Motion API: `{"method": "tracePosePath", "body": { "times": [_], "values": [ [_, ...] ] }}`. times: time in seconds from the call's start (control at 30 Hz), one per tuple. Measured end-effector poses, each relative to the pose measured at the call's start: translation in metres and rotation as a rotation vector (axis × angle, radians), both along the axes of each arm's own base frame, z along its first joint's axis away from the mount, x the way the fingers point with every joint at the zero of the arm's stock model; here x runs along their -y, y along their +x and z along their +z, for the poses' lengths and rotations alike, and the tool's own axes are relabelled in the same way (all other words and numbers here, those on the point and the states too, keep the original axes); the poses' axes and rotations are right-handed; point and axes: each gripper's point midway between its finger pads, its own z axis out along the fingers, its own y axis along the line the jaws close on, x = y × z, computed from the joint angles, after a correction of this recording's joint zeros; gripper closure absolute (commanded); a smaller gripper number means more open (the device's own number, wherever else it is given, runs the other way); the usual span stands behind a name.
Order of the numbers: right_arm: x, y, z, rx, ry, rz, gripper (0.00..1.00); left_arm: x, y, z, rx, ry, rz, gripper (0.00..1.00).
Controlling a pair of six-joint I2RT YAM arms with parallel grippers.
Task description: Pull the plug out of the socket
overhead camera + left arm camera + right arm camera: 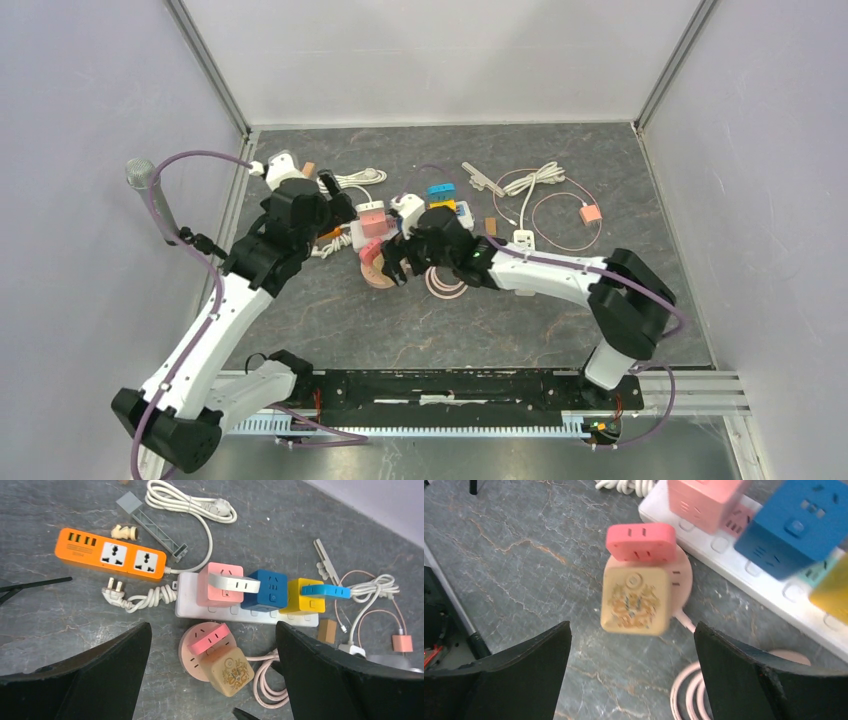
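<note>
Your right gripper [631, 627] hangs over the plug [636, 600] with its fingers spread wide, one on each side and touching neither face. It grips nothing. Your left gripper [212, 626] is likewise fully released and empty, held higher and further back.

Plug: a beige cube with rounded corners and an ornate gold-brown print on its top face. It sits on the near part of the round pink socket [189, 655], just beside a flat pink adapter [209, 639] on the same disc. You cannot tell from these frames whether its prongs are fully seated.

Right wrist view: close and slightly blurred. It shows the print head-on, the slots in the adapter's edge, and the pink cable [684, 690] leaving the socket and looping on the table [524, 555].

Left wrist view: wider. You see the plug tilted on the disc, and behind it the white power strip [187, 605] carrying pink [215, 597], blue [265, 590] and yellow [297, 600] cube adapters. An orange power strip [110, 555] lies further left.

Top view: only here do you see both arms converging on the cluster, the right gripper directly above the socket, the left gripper just beside the strip's left end.
</note>
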Motion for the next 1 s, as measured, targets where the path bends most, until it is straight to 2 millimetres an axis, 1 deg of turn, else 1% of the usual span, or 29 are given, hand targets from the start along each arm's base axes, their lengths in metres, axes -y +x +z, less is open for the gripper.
{"method": "tracePosePath", "body": {
  "times": [0.1,0.17,0.23,0.27,0.33,0.4,0.53,0.57,0.63,0.73,0.8,0.87,1.0],
  "values": [
    [-0.021,0.001,-0.006,0.055,-0.048,0.029,0.03,-0.011,-0.009,0.009,0.022,-0.021,0.041,0.0],
    [-0.03,0.007,-0.011,0.084,-0.086,0.027,0.03,-0.015,-0.013,0.01,0.02,-0.03,0.062,0.0],
    [-0.034,0.015,-0.017,0.103,-0.117,0.018,0.04,-0.019,-0.017,0.01,0.017,-0.032,0.078,0.0],
    [-0.034,0.018,-0.021,0.108,-0.131,0.015,0.06,-0.021,-0.019,0.011,0.019,-0.036,0.087,0.0],
    [-0.035,0.021,-0.028,0.11,-0.156,0.017,0.13,-0.023,-0.023,0.014,0.025,-0.046,0.096,0.0],
    [-0.037,0.022,-0.033,0.1,-0.171,0.021,0.18,-0.025,-0.025,0.018,0.038,-0.056,0.1,0.0],
    [-0.043,0.019,-0.043,0.073,-0.194,0.043,0.25,-0.026,-0.029,0.023,0.056,-0.074,0.101,0.0],
    [-0.043,0.017,-0.046,0.066,-0.201,0.05,0.29,-0.025,-0.03,0.022,0.057,-0.078,0.097,0.0],
    [-0.042,0.011,-0.05,0.048,-0.216,0.068,0.39,-0.024,-0.031,0.019,0.054,-0.082,0.088,0.0],
    [-0.042,0.007,-0.053,0.04,-0.22,0.079,0.5,-0.019,-0.033,0.01,0.041,-0.092,0.063,0.0],
    [-0.039,0.005,-0.053,0.044,-0.21,0.079,0.53,-0.016,-0.034,0.001,0.032,-0.101,0.044,0.0],
    [-0.03,0.0,-0.053,0.052,-0.207,0.079,0.54,-0.012,-0.036,-0.007,0.023,-0.11,0.024,0.0],
    [0.005,-0.022,-0.054,0.058,-0.242,0.106,0.53,-0.004,-0.035,-0.017,0.014,-0.129,-0.013,0.0]
  ]
}}
